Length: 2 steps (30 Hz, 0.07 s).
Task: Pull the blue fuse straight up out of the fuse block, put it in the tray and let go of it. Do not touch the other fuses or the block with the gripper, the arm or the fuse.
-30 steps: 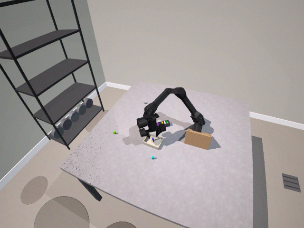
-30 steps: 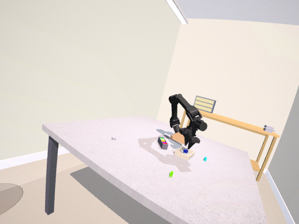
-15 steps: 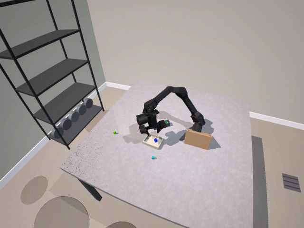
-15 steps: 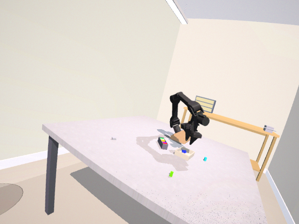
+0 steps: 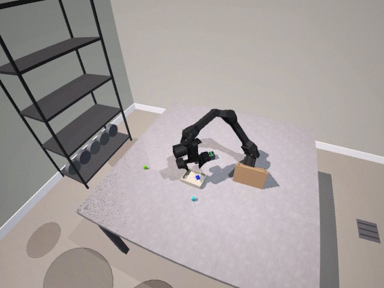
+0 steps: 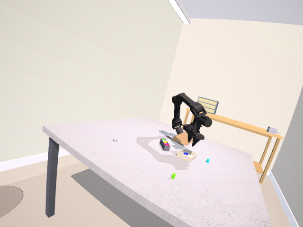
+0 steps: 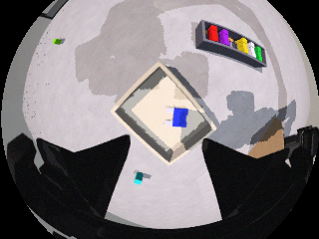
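The blue fuse (image 5: pixel 197 177) (image 6: pixel 185 153) (image 7: pixel 180 118) lies on its side on the floor of the cream tray (image 5: pixel 192 184) (image 6: pixel 183 157) (image 7: pixel 136 88), its two pale prongs pointing left in the wrist view. My gripper (image 5: pixel 194 168) (image 6: pixel 191 143) (image 7: pixel 166 141) is open and empty above the tray, with its fingers wide apart and clear of the fuse. The dark fuse block (image 5: pixel 212 157) (image 6: pixel 167 148) (image 7: pixel 219 50) stands beside the tray. In the wrist view it holds several upright fuses, red, purple, yellow, white and green, with a gap between purple and yellow.
A brown box (image 5: pixel 250 176) (image 6: pixel 182 138) (image 7: pixel 269 141) stands near the arm's base. A small cyan piece (image 5: pixel 194 198) (image 6: pixel 207 160) (image 7: pixel 139 178) and a small green piece (image 5: pixel 144 167) (image 6: pixel 173 176) (image 7: pixel 57 41) lie around the tray. A small grey piece (image 6: pixel 115 140) lies farther off.
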Available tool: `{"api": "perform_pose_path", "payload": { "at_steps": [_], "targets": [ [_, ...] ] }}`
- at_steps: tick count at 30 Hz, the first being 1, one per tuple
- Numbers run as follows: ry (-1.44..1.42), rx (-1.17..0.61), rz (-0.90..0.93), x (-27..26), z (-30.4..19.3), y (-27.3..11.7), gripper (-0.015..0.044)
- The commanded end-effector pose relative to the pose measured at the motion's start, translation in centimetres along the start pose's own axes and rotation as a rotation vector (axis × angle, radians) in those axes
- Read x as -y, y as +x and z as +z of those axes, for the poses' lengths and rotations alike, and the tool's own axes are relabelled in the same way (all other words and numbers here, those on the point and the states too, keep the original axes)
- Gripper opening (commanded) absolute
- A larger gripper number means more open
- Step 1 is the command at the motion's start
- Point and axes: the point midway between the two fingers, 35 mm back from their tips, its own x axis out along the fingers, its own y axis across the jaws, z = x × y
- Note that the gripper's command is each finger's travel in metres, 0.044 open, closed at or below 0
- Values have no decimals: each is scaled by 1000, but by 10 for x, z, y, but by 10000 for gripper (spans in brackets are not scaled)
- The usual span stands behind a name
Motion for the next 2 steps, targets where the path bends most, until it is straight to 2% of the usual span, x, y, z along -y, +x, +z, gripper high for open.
{"api": "perform_pose_path", "payload": {
  "at_steps": [1, 2],
  "targets": [
    [0, 0, 0, 0, 0, 0, 330],
    [0, 0, 0, 0, 0, 0, 330]
  ]
}}
